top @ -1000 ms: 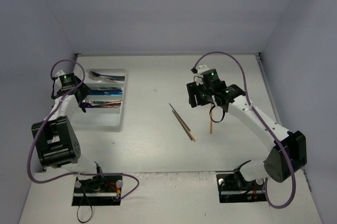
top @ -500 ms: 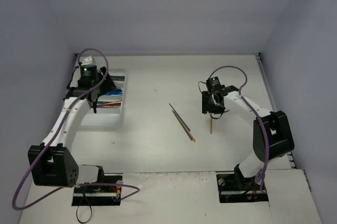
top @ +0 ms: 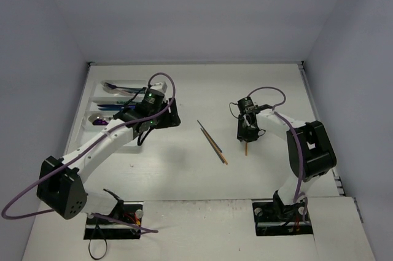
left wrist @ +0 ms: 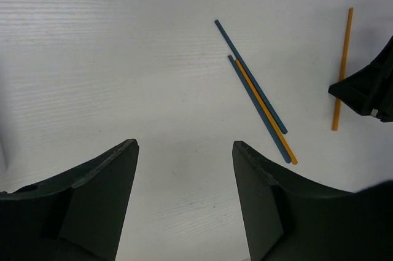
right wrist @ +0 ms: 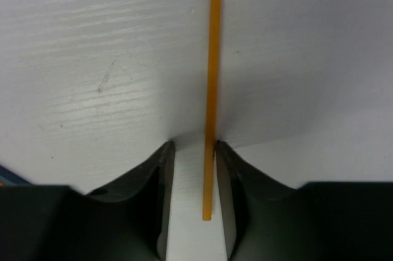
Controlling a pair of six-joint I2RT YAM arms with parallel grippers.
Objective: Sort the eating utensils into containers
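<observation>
Orange and thin, a stick (right wrist: 212,58) lies flat on the white table (top: 184,175), its near end between the fingers of the right gripper (right wrist: 193,150). The jaws straddle it, narrowly parted, with a gap on one side, so it is not clamped. The right arm (top: 288,129) is folded tight, wrist pointing down at the table. The left arm (top: 104,144) reaches far out to the right, past the white tray (top: 93,102). The left gripper (left wrist: 184,145) hangs wide apart and empty above bare table. Beyond it lie two blue sticks and an orange one (left wrist: 261,98) side by side. Teal, blue and purple utensils (top: 120,98) rest in the tray's compartments.
</observation>
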